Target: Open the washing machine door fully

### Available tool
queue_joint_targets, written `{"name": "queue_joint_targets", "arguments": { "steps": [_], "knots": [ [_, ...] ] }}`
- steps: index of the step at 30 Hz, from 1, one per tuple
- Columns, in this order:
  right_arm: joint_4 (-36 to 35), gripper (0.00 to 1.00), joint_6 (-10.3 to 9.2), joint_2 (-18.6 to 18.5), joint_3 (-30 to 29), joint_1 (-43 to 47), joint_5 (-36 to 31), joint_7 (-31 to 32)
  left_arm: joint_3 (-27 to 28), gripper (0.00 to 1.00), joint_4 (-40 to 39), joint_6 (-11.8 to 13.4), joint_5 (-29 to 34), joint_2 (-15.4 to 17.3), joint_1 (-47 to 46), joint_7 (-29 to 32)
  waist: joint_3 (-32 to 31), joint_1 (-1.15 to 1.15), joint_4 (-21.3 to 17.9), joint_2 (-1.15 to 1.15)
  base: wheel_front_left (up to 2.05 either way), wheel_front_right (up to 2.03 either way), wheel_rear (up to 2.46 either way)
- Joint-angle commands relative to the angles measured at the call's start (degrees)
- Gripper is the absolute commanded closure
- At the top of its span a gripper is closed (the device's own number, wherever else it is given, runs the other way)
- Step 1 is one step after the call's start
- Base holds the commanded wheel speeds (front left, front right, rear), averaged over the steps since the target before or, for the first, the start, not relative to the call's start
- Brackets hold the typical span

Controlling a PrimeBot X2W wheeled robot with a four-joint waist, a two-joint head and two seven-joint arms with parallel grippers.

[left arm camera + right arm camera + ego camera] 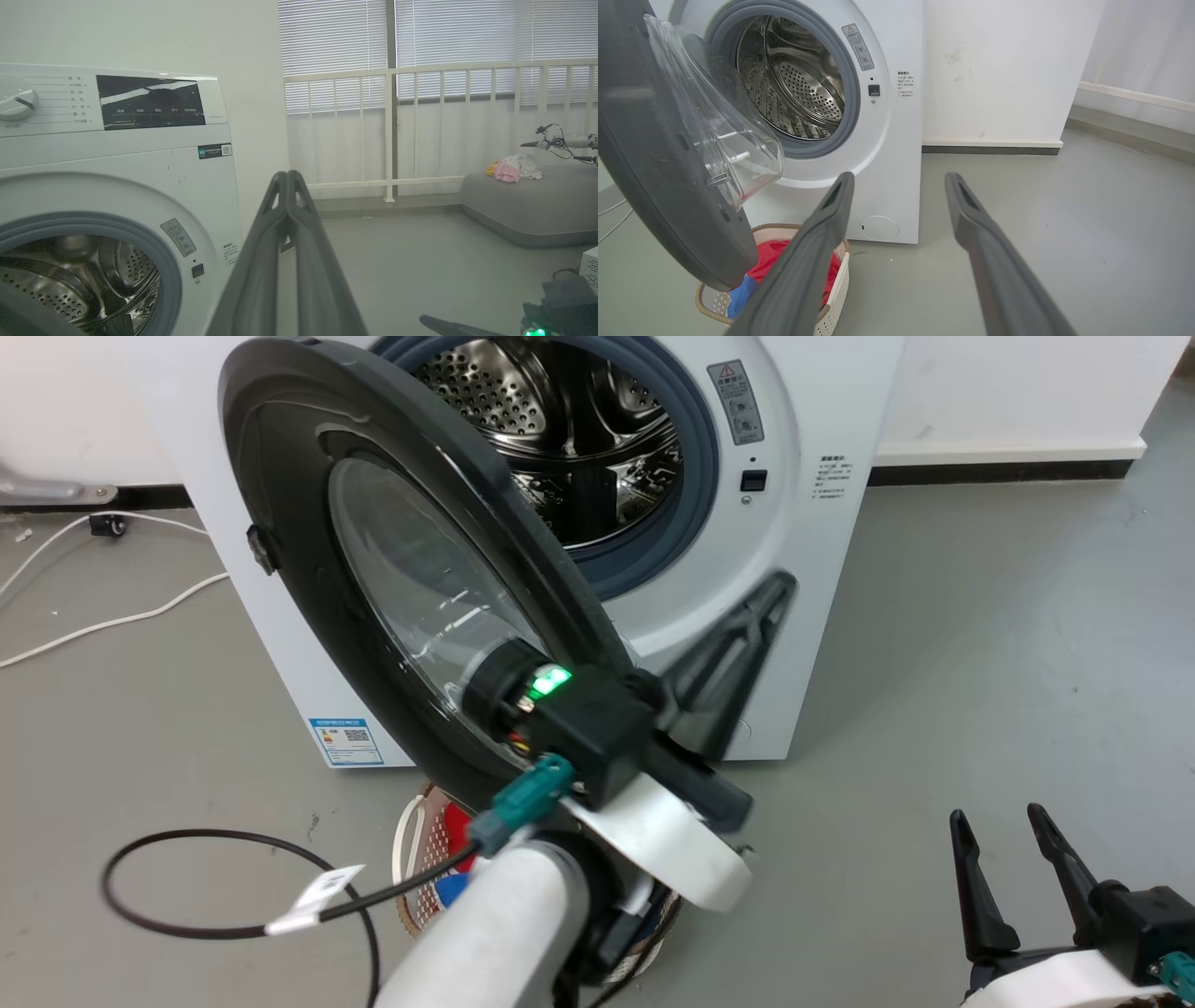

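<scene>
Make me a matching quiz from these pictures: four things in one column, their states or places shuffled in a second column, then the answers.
Column one:
1. washing machine door
2. left gripper
3. right gripper
4. laundry basket

Column two:
a. fingers pressed together
b. on the floor, red cloth inside
c. swung partway open
d. fingers spread apart

Pairs: 1-c, 2-a, 3-d, 4-b
</scene>
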Motion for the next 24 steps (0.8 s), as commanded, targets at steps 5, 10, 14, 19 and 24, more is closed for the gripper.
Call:
{"name": "queue_joint_targets", "arguments": {
  "steps": [5,10,14,19,24],
  "knots": [
    [-1.58,0.00,-0.01,-0.85,-0.33,-0.04,-0.43,0.93,-6.85,1.00,5.41,1.81,-3.12,0.01,1.08,3.73,0.85,0.00,-1.03,0.00,0.00,0.00,0.00],
    [-2.41,0.00,-0.01,-1.05,-0.89,0.21,-0.05,1.67,-10.56,1.00,11.06,3.02,-5.84,-0.01,2.43,7.84,1.86,0.00,-1.43,0.00,0.00,0.00,0.00],
    [-2.53,0.00,-0.01,-0.96,-1.05,-0.07,0.18,1.93,-11.67,1.00,15.14,4.76,-7.63,-0.01,3.01,9.78,2.55,0.00,-1.61,0.00,0.00,0.00,0.00],
    [-2.23,0.00,-0.01,-0.72,-1.07,-0.45,0.48,1.88,-11.95,1.00,18.47,6.80,-9.12,-0.01,2.56,9.90,3.39,0.00,-1.66,0.00,0.00,0.00,0.00],
    [-1.70,0.00,-0.01,-0.57,-1.18,-1.07,0.82,1.66,-10.68,1.00,21.37,8.51,-10.02,-0.01,1.97,8.58,3.92,0.00,-1.56,0.00,0.00,0.00,0.00]
  ]
}}
